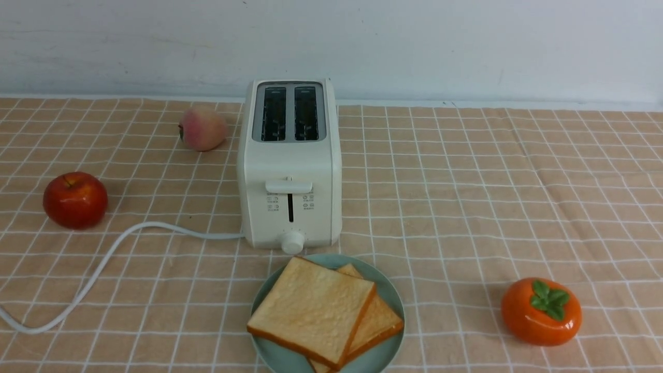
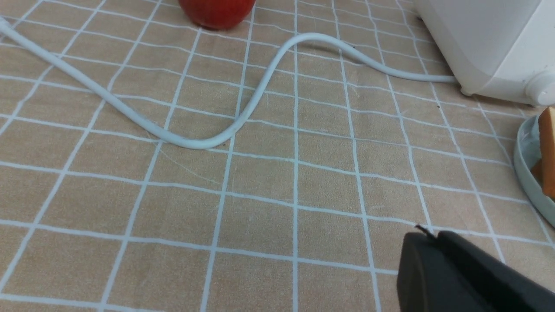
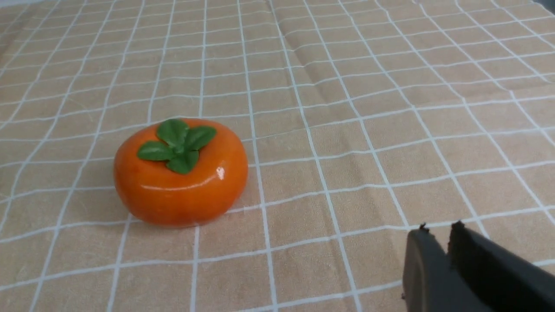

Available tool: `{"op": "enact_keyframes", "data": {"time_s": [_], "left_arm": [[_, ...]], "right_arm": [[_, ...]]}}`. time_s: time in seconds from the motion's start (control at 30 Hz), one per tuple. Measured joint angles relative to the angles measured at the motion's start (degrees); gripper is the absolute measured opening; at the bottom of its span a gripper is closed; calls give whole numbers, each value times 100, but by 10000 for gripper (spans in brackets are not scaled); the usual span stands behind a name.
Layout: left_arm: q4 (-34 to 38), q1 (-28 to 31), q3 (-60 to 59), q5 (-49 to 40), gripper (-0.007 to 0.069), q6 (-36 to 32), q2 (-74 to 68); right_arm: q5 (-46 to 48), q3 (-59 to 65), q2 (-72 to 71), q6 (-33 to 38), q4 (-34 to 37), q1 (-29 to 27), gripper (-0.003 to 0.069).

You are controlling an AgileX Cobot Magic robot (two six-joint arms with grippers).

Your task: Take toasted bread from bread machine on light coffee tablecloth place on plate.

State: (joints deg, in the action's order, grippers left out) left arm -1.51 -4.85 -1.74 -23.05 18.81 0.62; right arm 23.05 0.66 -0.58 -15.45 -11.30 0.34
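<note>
The cream-white bread machine (image 1: pixel 290 171) stands mid-table on the light coffee tablecloth (image 1: pixel 466 207), both slots empty. Two slices of toasted bread lie overlapped on the teal plate (image 1: pixel 373 360) just in front of it, the upper slice (image 1: pixel 313 311) over the lower one (image 1: pixel 380 324). Neither gripper shows in the front view. My left gripper (image 2: pixel 431 236) is shut and empty, low over the cloth; the bread machine (image 2: pixel 481 39), plate rim (image 2: pixel 527 164) and a toast edge (image 2: pixel 547 151) show at that view's side. My right gripper (image 3: pixel 438 229) is slightly open and empty over bare cloth.
The white cord (image 1: pixel 103 259) snakes left from the bread machine and crosses the left wrist view (image 2: pixel 195 141). A red apple (image 1: pixel 75 199) sits at the left, a peach (image 1: pixel 203 128) beside the bread machine, and an orange persimmon (image 1: pixel 541 311) at the front right, near the right gripper (image 3: pixel 180 173).
</note>
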Motion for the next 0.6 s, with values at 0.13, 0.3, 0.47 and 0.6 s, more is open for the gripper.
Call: {"op": "enact_keyframes", "data": {"time_s": [0.13, 0.3, 0.47, 0.6], "left_arm": [[0, 0, -1, 0, 17, 0, 0], [0, 0, -1, 0, 18, 0, 0], [0, 0, -1, 0, 20, 0, 0], [0, 0, -1, 0, 25, 0, 0]], "right_arm": [[-48, 4, 0, 1006, 847, 0, 90], [-55, 4, 0, 1754, 1330, 0, 92], [-55, 4, 0, 1803, 1369, 0, 99], [-55, 4, 0, 1827, 1369, 0, 106]]}}
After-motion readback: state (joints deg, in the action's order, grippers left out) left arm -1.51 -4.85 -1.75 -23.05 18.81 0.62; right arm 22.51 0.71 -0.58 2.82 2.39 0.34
